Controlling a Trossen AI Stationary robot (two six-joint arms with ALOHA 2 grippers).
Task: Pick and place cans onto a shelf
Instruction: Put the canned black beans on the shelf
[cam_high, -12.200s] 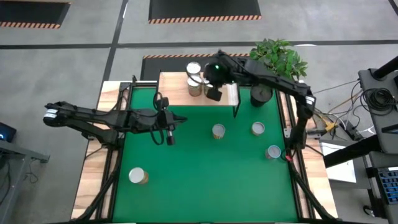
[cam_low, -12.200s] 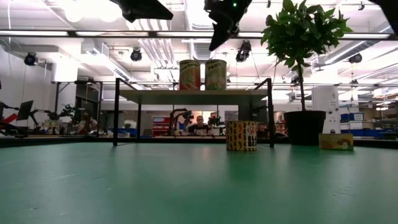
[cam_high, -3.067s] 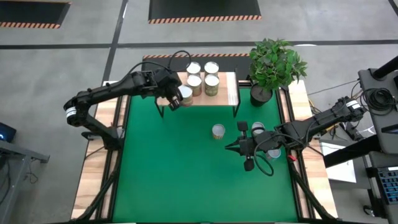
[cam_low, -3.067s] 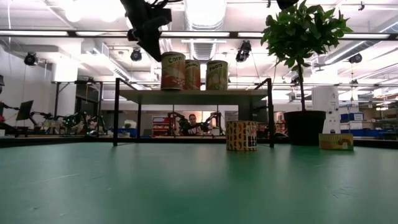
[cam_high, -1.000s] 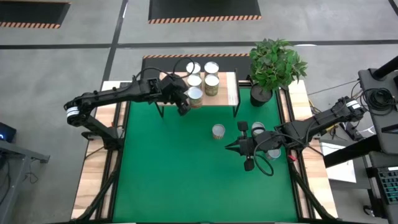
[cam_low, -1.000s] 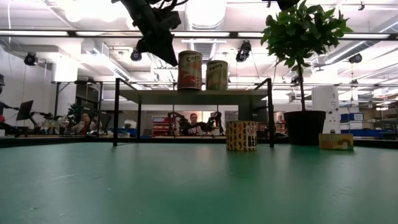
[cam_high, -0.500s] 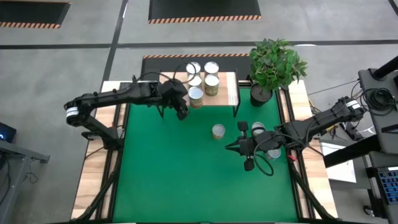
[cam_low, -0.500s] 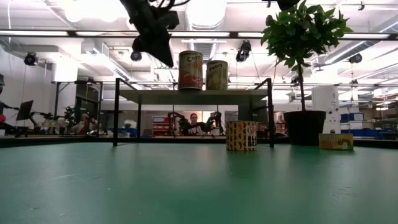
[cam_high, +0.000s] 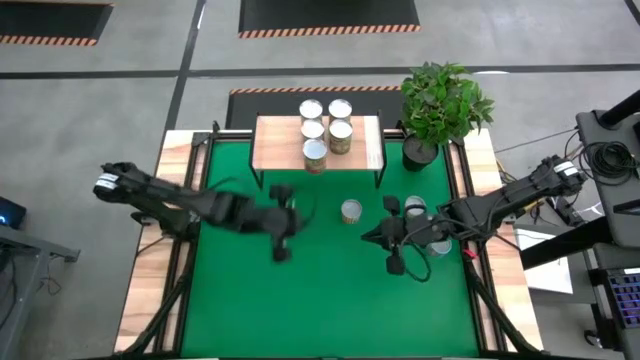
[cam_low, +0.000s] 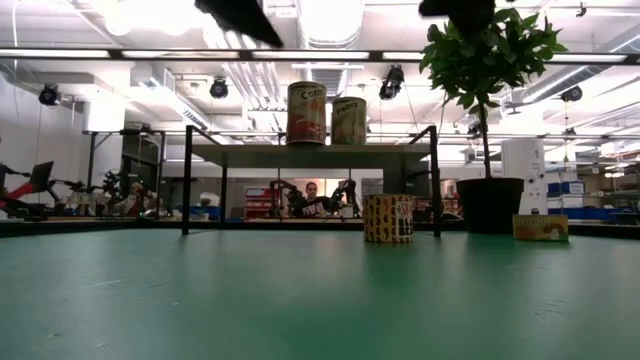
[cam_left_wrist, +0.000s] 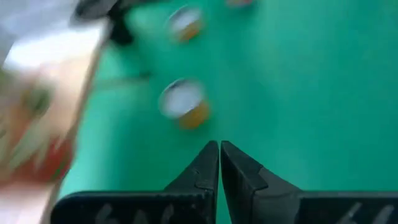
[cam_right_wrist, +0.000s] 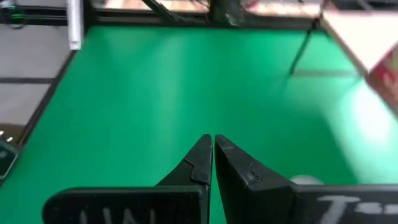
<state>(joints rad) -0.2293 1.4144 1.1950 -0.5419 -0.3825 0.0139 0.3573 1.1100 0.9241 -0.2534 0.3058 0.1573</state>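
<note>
On the green table, a can is standing upright between both empty, clenched grippers; the left gripper is hovering just left of it, the right gripper comparably near. Five cans are sitting on the shelf.

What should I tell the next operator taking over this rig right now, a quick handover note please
Left claw: shut, empty, over the green mat in front of the shelf.
Right claw: shut, empty, over the mat toward the right, near the loose cans.
Done: five cans on the shelf, two at the back, two mid, and one at the front edge.
Left: one can on the mat below the shelf, one to its right, and another partly hidden by the right arm.
The potted plant stays put.
</note>
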